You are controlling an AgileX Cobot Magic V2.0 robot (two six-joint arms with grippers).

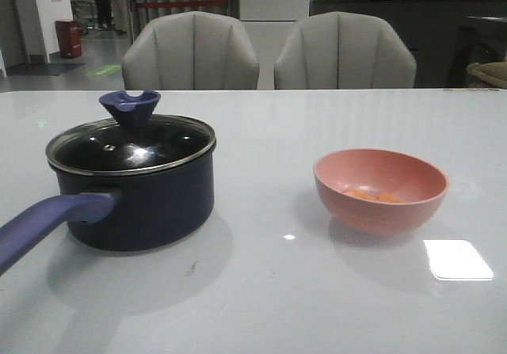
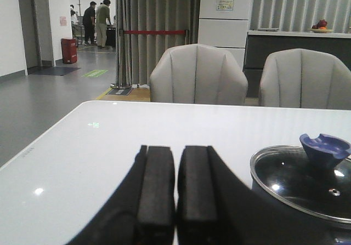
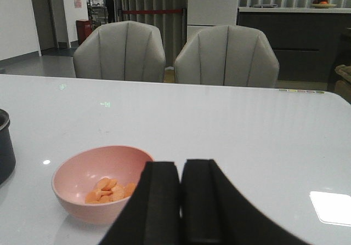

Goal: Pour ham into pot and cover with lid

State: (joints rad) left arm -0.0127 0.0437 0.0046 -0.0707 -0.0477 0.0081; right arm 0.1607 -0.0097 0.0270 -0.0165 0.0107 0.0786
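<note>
Nothing is started: the lid is seated on the pot, left on the worktop, handle pointed toward the robot's left. The ham is held in the bowl, right side, well apart from the pot. Left gripper is seen pressed together, empty, with lid and knob just beside it, so the lid is judged to be the left arm's job. Right gripper is likewise closed on nothing, bowl near it. Neither gripper is shown in the front view. Ham pieces are seen clearly only in the right wrist view; the handle only in front.
</note>
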